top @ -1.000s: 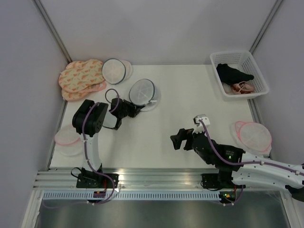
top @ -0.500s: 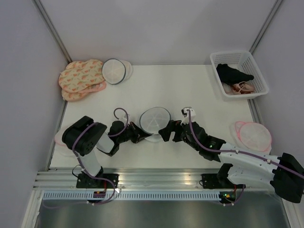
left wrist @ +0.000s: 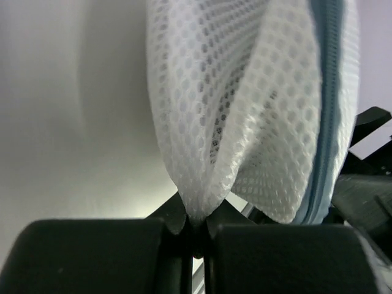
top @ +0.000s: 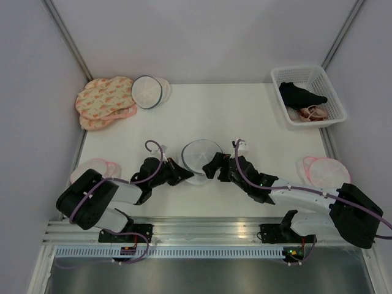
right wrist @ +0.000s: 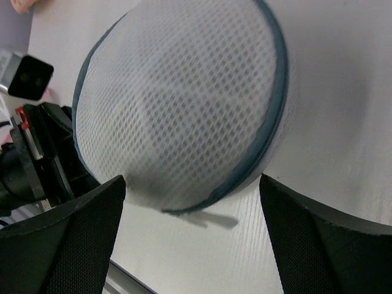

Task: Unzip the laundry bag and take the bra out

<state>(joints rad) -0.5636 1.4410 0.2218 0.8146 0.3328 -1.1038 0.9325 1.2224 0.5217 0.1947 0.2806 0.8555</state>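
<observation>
Far left on the counter (top: pixel 245 116), at the back corner, lie patterned pink bags (top: pixel 105 101), with a flatter white round mesh bag (top: pixel 147 92) just beside them. Nearer the front edge, a pale pink round bag (top: pixel 92 168) shows past the left arm.

The left fingers (top: pixel 179 176) reach in low from the left and are clenched on the laundry bag (top: pixel 201 153). The left wrist view shows the two fingers (left wrist: pixel 196 236) pressed together with a fold of the white mesh (left wrist: pixel 245 122) pinched between their tips. The bag rises from that pinch, its grey zipper band running down its right side.

The laundry bag sits near the middle of the counter, toward the front, directly between the two sets of fingers. In the right wrist view its round mesh face (right wrist: pixel 184 104) with the grey rim is tilted up. A faint grey shade shows through the mesh, but what is inside cannot be made out.

The right fingers (top: pixel 211 166) stand spread wide just beside the bag's right edge. From the wrist camera, one finger (right wrist: pixel 67 239) shows at each lower corner, with the bag ahead in the gap between them. Neither finger is clearly touching it.

Further right, pink round bags (top: pixel 324 171) lie at the counter's edge. At the back right corner a white basket (top: pixel 331 92) holds a black garment (top: pixel 300 95) and a pink-beige garment (top: pixel 312 113).
</observation>
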